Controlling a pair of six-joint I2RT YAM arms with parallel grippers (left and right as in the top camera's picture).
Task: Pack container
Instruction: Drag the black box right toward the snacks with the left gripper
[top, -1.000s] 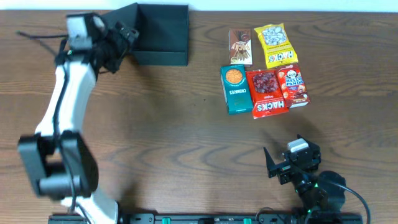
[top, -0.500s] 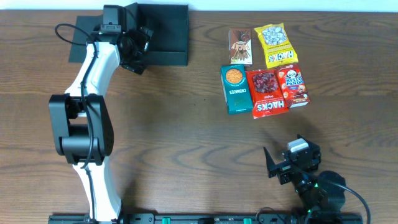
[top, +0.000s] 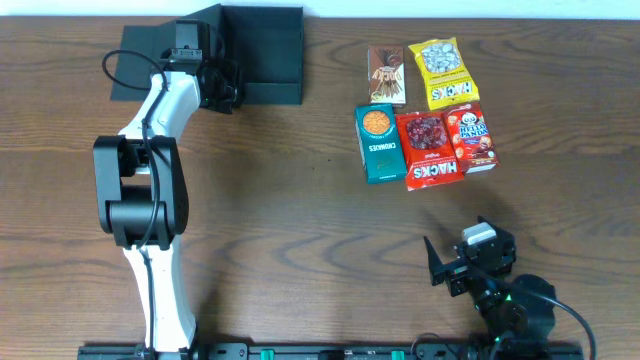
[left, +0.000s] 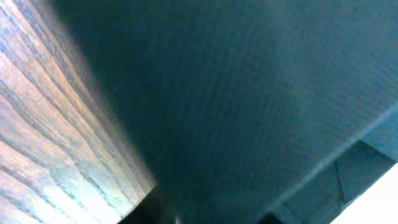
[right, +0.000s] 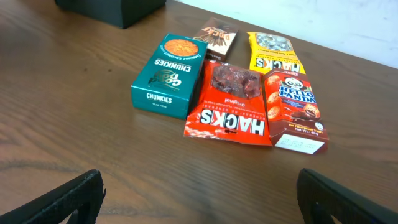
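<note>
The container (top: 262, 55) is a dark box at the back of the table, its flap lid (top: 145, 60) lying open flat to the left. My left gripper (top: 222, 88) is pressed against the box's left wall near the hinge. In the left wrist view blurred dark-teal cardboard (left: 249, 93) fills most of the frame; only dark finger stubs (left: 150, 214) show at the bottom edge, so the jaws' state is unclear. My right gripper (top: 445, 272) rests low at the front right, open and holding nothing (right: 199, 199). It faces the snacks.
Snacks lie grouped at the back right: a teal Chunkies box (top: 379, 143), a red Hacks packet (top: 428, 150), a Hello Panda box (top: 470, 138), a yellow Hacks bag (top: 443, 72) and a brown packet (top: 386, 75). The left arm (top: 150, 190) stretches across the table's left side.
The left arm came down at the container's left wall. The flap, which stood up, now lies flat on the table. The right arm stayed still.
</note>
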